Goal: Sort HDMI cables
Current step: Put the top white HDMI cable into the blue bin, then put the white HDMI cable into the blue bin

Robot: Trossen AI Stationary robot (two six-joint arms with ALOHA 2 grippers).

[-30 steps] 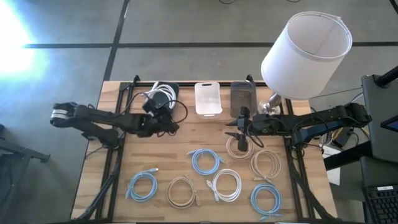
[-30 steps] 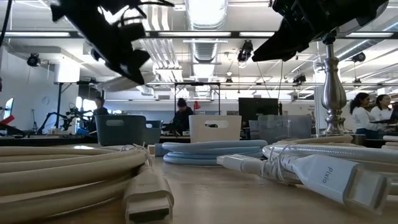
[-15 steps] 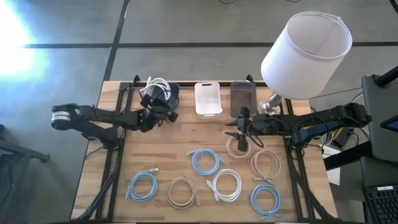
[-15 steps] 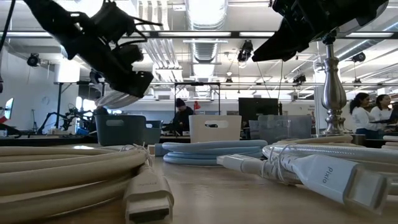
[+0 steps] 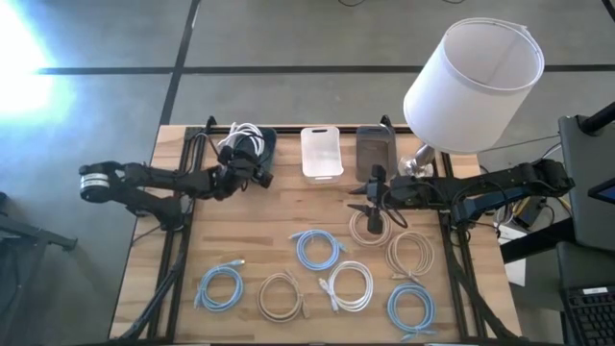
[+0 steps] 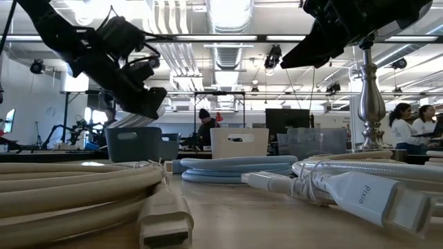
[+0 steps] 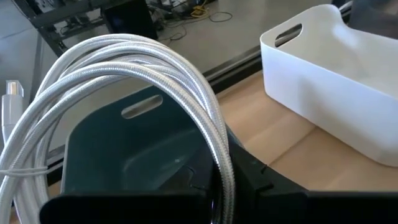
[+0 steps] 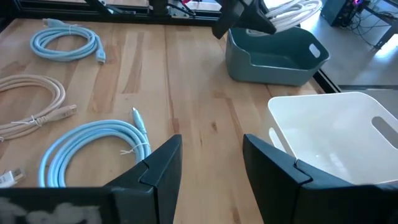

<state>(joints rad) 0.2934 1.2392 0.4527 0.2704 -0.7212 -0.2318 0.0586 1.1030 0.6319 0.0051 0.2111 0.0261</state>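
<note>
From above, the left claw (image 5: 236, 165) grips a white coiled cable (image 5: 245, 135) over the dark teal bin (image 5: 267, 154); seven blue, beige and white coils lie on the worktop (image 5: 288, 207). Left wrist view: the braided white loops (image 7: 155, 68) arch above the bin. Right wrist view: the right claw (image 8: 211, 165) is partly open and empty.

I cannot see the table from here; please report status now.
Left gripper shut on white cable, above the dark bin. Right gripper open, waiting over a beige coil. Nothing in the way.
</note>
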